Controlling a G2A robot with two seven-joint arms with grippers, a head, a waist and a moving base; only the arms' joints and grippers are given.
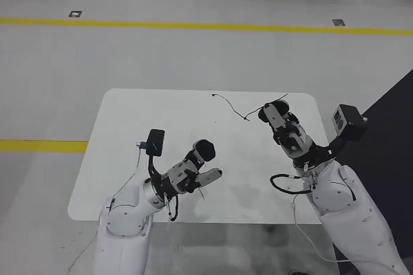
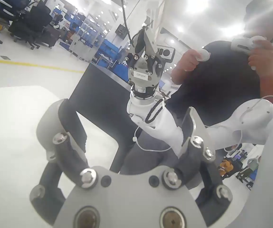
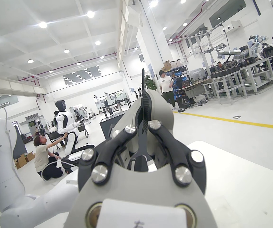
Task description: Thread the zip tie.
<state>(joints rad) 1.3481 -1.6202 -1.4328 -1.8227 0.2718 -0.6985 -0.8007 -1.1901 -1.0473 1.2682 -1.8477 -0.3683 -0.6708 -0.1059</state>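
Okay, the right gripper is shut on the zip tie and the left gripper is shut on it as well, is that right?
Not quite. The right gripper is shut on the zip tie, but the left gripper is open and holds nothing: the left wrist view shows its fingers spread apart.

Clad in glossy white shells along the left arm (image 1: pixel 127 210) and right arm (image 1: pixel 344 199). Topped near each wrist with a dark camera block (image 1: pixel 155 141). Built at the left hand (image 1: pixel 210 162) and right hand (image 2: pixel 143 34) from grey metal plates, black linkages and silver screws (image 2: pixel 87 178). Marked with a white label (image 2: pixel 142 75) on the right hand's base. Trailed by a thin white cable (image 2: pixel 150 149) and a black braided cable (image 2: pixel 154 112).
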